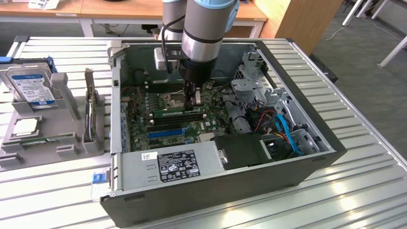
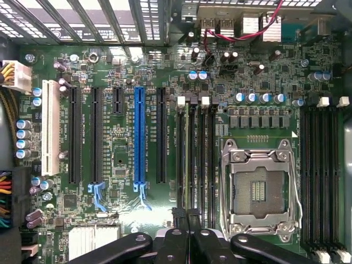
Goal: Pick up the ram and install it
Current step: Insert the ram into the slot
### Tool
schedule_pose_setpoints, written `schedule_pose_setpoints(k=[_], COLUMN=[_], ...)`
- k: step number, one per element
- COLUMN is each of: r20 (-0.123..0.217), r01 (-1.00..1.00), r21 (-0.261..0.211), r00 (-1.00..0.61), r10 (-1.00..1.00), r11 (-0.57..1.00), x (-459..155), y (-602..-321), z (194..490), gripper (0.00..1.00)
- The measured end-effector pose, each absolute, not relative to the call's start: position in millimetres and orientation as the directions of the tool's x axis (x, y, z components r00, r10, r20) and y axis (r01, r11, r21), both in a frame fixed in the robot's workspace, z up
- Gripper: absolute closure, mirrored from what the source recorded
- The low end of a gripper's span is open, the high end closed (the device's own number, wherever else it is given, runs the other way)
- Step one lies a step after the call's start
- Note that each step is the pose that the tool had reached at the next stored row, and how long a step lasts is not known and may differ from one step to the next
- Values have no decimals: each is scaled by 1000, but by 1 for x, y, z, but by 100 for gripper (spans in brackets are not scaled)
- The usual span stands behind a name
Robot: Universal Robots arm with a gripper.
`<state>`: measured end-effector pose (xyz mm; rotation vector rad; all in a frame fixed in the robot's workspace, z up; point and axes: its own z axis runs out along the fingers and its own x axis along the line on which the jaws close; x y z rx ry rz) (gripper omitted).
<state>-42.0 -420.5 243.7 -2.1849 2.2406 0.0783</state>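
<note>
We are looking into an open computer case [image 1: 308, 160] lying on a slatted worktop [image 1: 356, 191]. Nearest us, a grey power supply [image 1: 171, 164] is sitting along the case's front edge. Behind it, the ram [image 1: 177, 113] [image 2: 191, 157] is standing on edge in a black slot near the middle of the motherboard [image 1: 141, 121] [image 2: 118, 159], beside the processor socket [image 2: 258, 190]. The gripper [image 1: 194, 104] [image 2: 186, 217] is hanging just over one end of the ram, its jaws clenched together and grasping nothing. At the worktop's far corner, on the exterior view's left, a hard drive [image 1: 30, 86] is resting.
</note>
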Motion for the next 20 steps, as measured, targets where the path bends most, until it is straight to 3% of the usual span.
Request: schedule_pose_setpoints(k=[20], r20=[-43], r01=[-999], r21=[28], r00=[-23], r10=[-999], r11=[22], x=[-42], y=[-421], z=[238], gripper=[89])
